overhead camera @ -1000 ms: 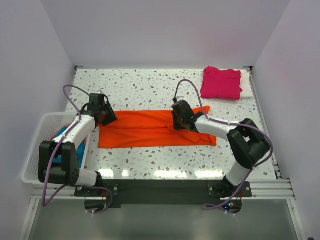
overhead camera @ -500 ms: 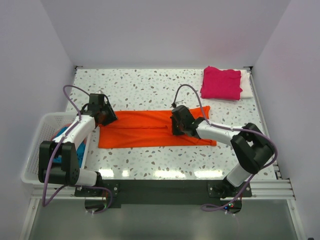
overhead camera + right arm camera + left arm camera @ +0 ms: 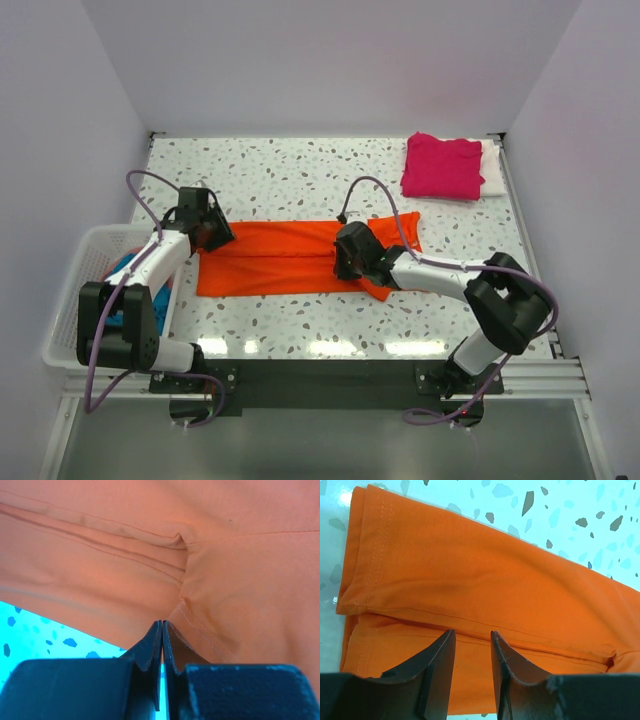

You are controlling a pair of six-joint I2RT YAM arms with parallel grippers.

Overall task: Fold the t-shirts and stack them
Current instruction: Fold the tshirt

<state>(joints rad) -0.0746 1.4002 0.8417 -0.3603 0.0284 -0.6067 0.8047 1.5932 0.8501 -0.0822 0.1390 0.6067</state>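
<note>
The orange t-shirt [image 3: 270, 258] lies as a long folded strip across the middle of the table. It fills the left wrist view [image 3: 470, 565] and the right wrist view [image 3: 100, 555]. My left gripper [image 3: 212, 232] rests over the shirt's left end. Its jaws [image 3: 472, 635] stand narrowly open with cloth showing between them. My right gripper [image 3: 343, 262] is shut on the shirt's hem [image 3: 162, 624] near the middle of the strip, and the right end is drawn over after it. The magenta t-shirt [image 3: 442, 166] lies folded on the white t-shirt [image 3: 493, 170] at the back right. The teal t-shirt [image 3: 128, 264] lies in the basket.
A white slatted basket [image 3: 80, 290] stands off the table's left edge beside the left arm. The white walls close in at the back and on both sides. The right arm's cable [image 3: 375, 195] loops over the shirt.
My right gripper has moved left and towards the near edge with the orange shirt's right end, which folds over the strip. The left gripper has not moved.
</note>
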